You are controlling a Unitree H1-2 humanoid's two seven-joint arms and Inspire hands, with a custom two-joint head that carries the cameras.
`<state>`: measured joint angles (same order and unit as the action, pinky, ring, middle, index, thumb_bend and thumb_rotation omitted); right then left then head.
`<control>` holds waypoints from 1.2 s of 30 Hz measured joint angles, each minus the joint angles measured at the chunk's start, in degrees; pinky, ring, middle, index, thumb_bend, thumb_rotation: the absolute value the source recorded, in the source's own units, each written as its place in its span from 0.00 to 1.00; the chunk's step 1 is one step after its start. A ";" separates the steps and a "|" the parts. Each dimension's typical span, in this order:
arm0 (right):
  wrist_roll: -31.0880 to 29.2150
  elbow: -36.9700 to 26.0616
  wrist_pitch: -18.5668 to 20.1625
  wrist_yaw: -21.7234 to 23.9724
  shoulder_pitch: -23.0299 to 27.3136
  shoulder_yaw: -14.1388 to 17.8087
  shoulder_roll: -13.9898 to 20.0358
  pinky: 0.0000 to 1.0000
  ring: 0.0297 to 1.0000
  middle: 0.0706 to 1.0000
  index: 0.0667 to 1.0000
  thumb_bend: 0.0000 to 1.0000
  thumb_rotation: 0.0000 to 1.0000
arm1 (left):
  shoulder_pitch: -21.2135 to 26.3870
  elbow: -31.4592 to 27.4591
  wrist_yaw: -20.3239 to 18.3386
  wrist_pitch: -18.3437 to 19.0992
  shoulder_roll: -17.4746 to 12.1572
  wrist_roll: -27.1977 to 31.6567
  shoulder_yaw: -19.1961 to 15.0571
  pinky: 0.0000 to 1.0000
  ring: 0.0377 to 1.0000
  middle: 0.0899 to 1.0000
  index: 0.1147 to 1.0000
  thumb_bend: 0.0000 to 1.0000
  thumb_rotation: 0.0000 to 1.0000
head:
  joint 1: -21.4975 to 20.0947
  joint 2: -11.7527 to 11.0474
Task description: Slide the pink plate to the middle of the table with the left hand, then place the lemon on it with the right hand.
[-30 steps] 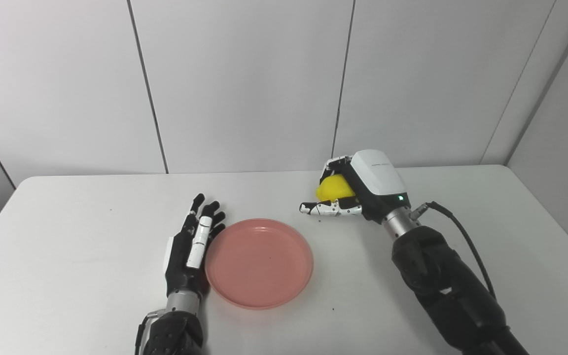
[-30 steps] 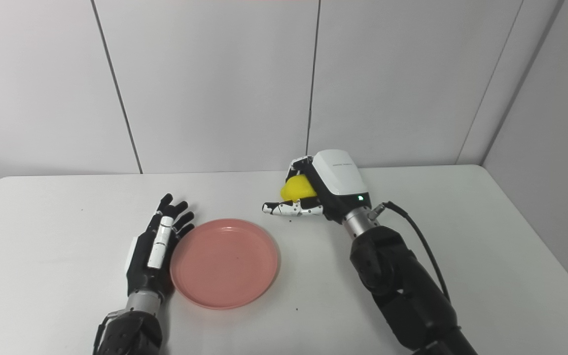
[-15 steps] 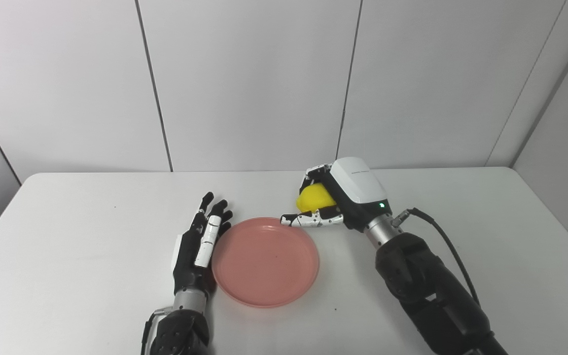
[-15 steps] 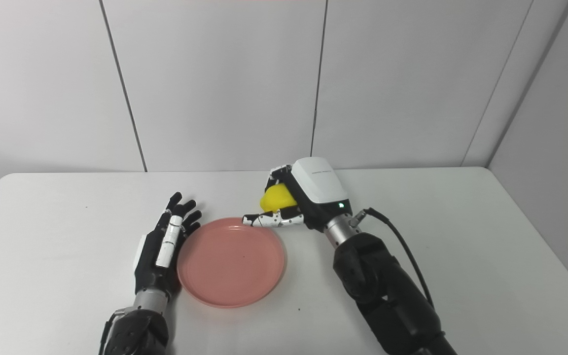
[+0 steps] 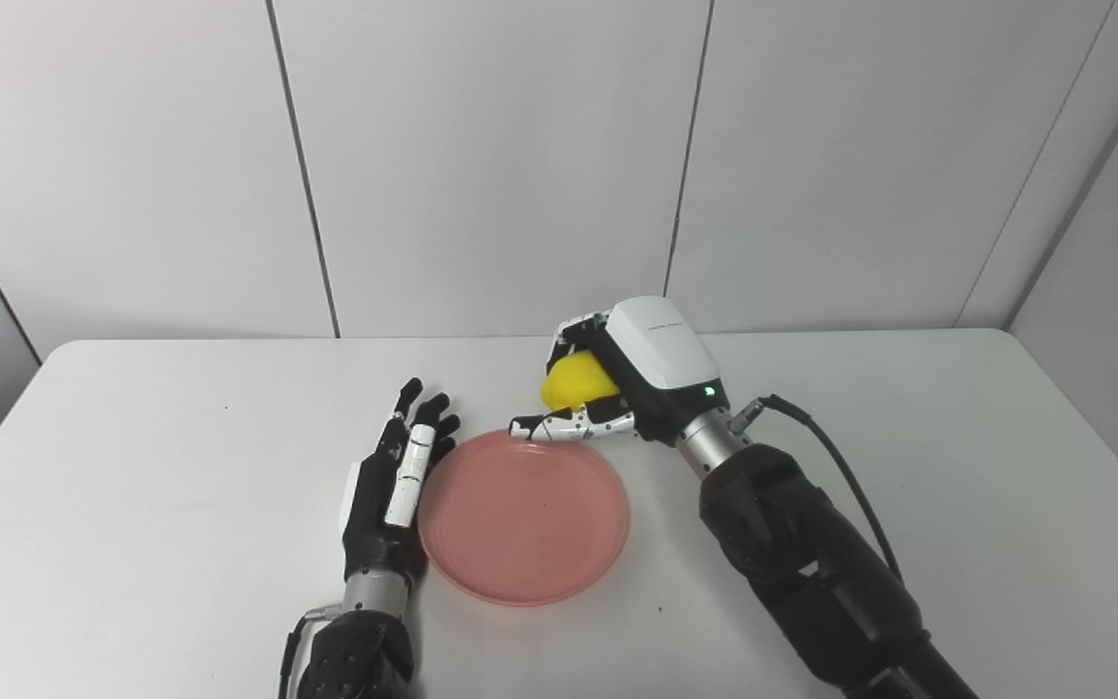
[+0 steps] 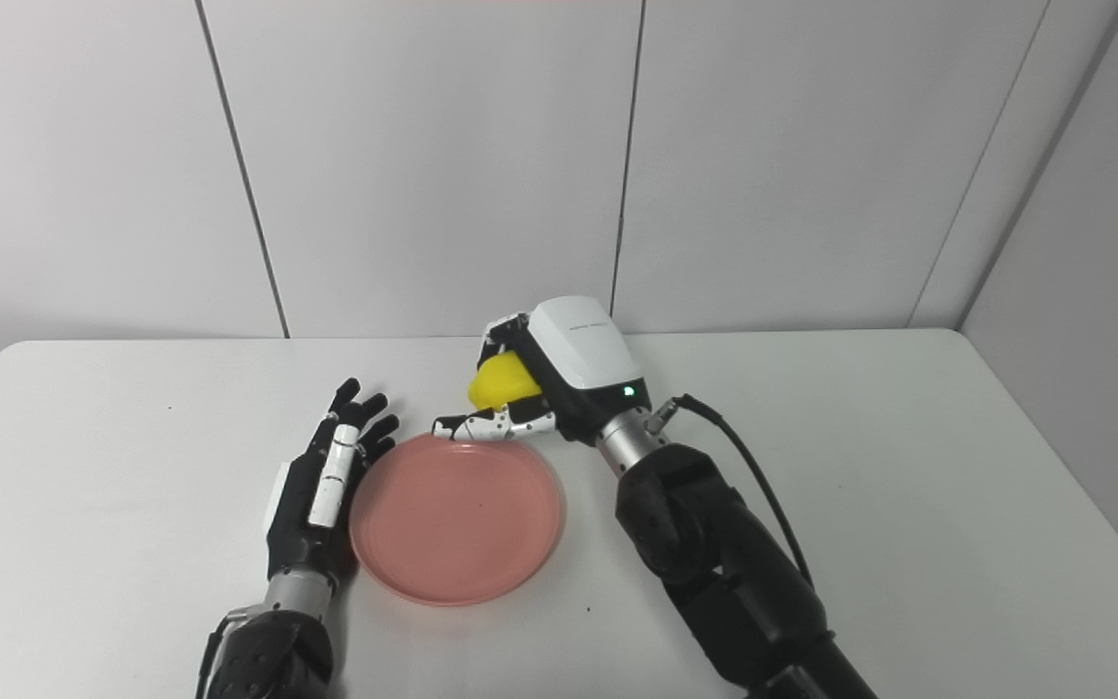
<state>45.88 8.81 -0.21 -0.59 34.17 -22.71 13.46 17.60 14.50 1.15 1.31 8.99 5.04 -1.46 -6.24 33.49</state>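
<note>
Left hand [image 5: 392, 476]: it is turned on its edge, palm toward the plate, with its fingers [image 5: 420, 427] part open, holding nothing. I see its inner side just beside the plate rim at 9 o'clock; whether it really touches, I cannot tell.

Pink plate [image 5: 524, 516]: it sits near the middle of the bench, nothing on it. I judge the sliding step as done.

Lemon [image 5: 576, 382]: it is in the air, held above the far rim of the plate, at about 1 o'clock from the plate centre.

Right hand [image 5: 608, 383]: its fingers are curled around the lemon from above, and the thumb points out toward 9 o'clock, low over the plate rim.

Risk, early release: if I open the fingers here, I think the lemon falls on the rim or behind it and rolls away on the bench.

Risk, thumb: if I lower without going more toward 7 o'clock first, the thumb could press the rim and tip or push the plate.

Risk, left hand: any small twitch of it could shift the plate.
</note>
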 measured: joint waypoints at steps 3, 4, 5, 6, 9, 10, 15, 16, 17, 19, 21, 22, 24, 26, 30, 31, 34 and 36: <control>0.08 1.81 0.00 0.06 0.54 -0.54 -0.97 0.12 0.15 0.18 0.20 0.62 0.64 | 0.00 0.02 0.00 0.00 0.02 0.02 -0.16 0.88 0.84 0.86 0.90 0.74 0.72 | 0.09 0.00; 0.14 2.27 0.00 0.06 0.59 -0.72 -1.20 0.12 0.15 0.18 0.20 0.61 0.63 | 0.01 0.02 0.00 0.00 0.04 0.02 -0.18 0.88 0.84 0.86 0.91 0.74 0.73 | 0.17 0.00; 0.30 2.61 0.00 0.06 0.60 -1.01 -1.32 0.12 0.15 0.18 0.20 0.61 0.62 | 0.01 0.02 0.00 0.00 0.07 0.02 -0.17 0.88 0.84 0.86 0.91 0.74 0.73 | 0.18 0.00; 0.58 2.83 -0.03 0.01 0.60 -1.40 -1.37 0.13 0.16 0.19 0.23 0.60 0.60 | 0.01 0.02 0.00 0.00 0.07 -0.01 -0.17 0.89 0.84 0.86 0.91 0.74 0.74 | 0.18 0.00; 0.96 3.59 -0.29 -0.22 0.60 -2.20 -1.50 0.14 0.17 0.21 0.26 0.60 0.58 | 0.03 0.09 0.02 0.00 0.07 -0.09 -0.13 0.90 0.84 0.87 0.92 0.73 0.76 | 0.18 0.00; 0.99 4.14 -0.31 -0.22 0.60 -2.46 -1.59 0.15 0.18 0.22 0.28 0.60 0.57 | 0.04 0.12 0.02 -0.02 0.07 -0.24 -0.12 0.89 0.84 0.86 0.92 0.73 0.77 | 0.18 0.00; 1.46 7.35 -0.38 -0.73 0.70 -3.66 -2.32 0.14 0.18 0.21 0.25 0.60 0.52 | 0.08 0.56 0.07 -0.77 0.07 -0.45 -0.14 0.89 0.85 0.87 0.91 0.73 0.80 | 0.35 -0.26; 1.79 8.27 -0.41 -1.22 0.71 -3.90 -2.57 0.14 0.17 0.20 0.23 0.61 0.53 | 0.08 0.63 0.07 -0.88 0.07 -0.46 -0.13 0.88 0.85 0.87 0.91 0.73 0.81 | 0.44 -0.26; 2.14 9.20 -0.46 -1.69 0.71 -4.10 -2.79 0.13 0.16 0.19 0.22 0.61 0.54 | 0.09 0.67 0.07 -0.96 0.07 -0.47 -0.11 0.87 0.85 0.86 0.90 0.73 0.83 | 0.44 -0.26; 2.37 10.90 -0.92 -2.50 0.71 -4.45 -3.21 0.14 0.17 0.19 0.22 0.60 0.55 | 0.10 0.77 0.07 -1.25 0.07 -0.62 -0.02 0.85 0.85 0.86 0.90 0.73 0.88 | 0.53 -0.26; 2.37 12.04 -1.96 -2.86 0.85 -4.48 -3.41 0.14 0.17 0.20 0.23 0.60 0.55 | 0.09 0.96 0.08 -1.66 0.07 -1.09 0.08 0.84 0.85 0.86 0.89 0.75 0.91 | 0.53 -0.26; 2.37 12.57 -2.32 -3.03 0.95 -4.50 -3.45 0.15 0.18 0.21 0.23 0.60 0.57 | 0.09 1.09 0.15 -1.90 0.07 -1.37 0.08 0.85 0.84 0.85 0.89 0.76 0.93 | 0.44 -0.35; 2.50 13.30 -2.37 -3.61 1.00 -4.51 -3.50 0.15 0.18 0.21 0.23 0.60 0.59 | 0.13 1.34 0.15 -2.23 0.07 -1.59 0.02 0.85 0.84 0.85 0.88 0.77 0.95 | 0.35 -0.35; 2.69 14.31 -2.36 -3.84 1.25 -4.52 -3.53 0.15 0.19 0.21 0.23 0.60 0.60 | 0.35 1.79 0.15 -2.54 0.08 -1.58 -0.18 0.86 0.84 0.86 0.87 0.78 0.96 | 0.35 -0.44; 3.17 15.21 -2.36 -3.88 1.53 -4.85 -3.54 0.18 0.21 0.24 0.26 0.61 0.63 | 0.79 2.50 0.16 -3.10 0.08 -1.59 -0.35 0.85 0.84 0.85 0.87 0.78 0.97 | 0.44 -0.62; 3.34 15.58 -2.36 -3.97 1.62 -4.97 -3.56 0.18 0.21 0.24 0.26 0.61 0.63 | 0.84 2.56 0.17 -3.12 0.09 -1.60 -0.35 0.86 0.84 0.85 0.87 0.78 0.97 | 0.44 -0.62; 4.02 16.48 -2.37 -4.42 1.76 -5.38 -3.57 0.17 0.20 0.23 0.25 0.61 0.65 | 1.04 2.81 0.17 -3.21 0.15 -1.60 -0.36 0.85 0.84 0.85 0.87 0.77 0.97 | 0.35 -0.88; 4.38 16.55 -2.37 -4.58 1.84 -5.66 -3.57 0.16 0.19 0.22 0.24 0.61 0.64 | 1.25 3.14 0.22 -3.37 0.15 -1.60 -0.43 0.85 0.84 0.84 0.86 0.77 0.97 | 0.35 -0.88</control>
<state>50.26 25.36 -2.59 -5.18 36.00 -28.37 9.89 18.84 17.64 1.37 -2.06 9.14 3.44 -1.89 -5.89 32.61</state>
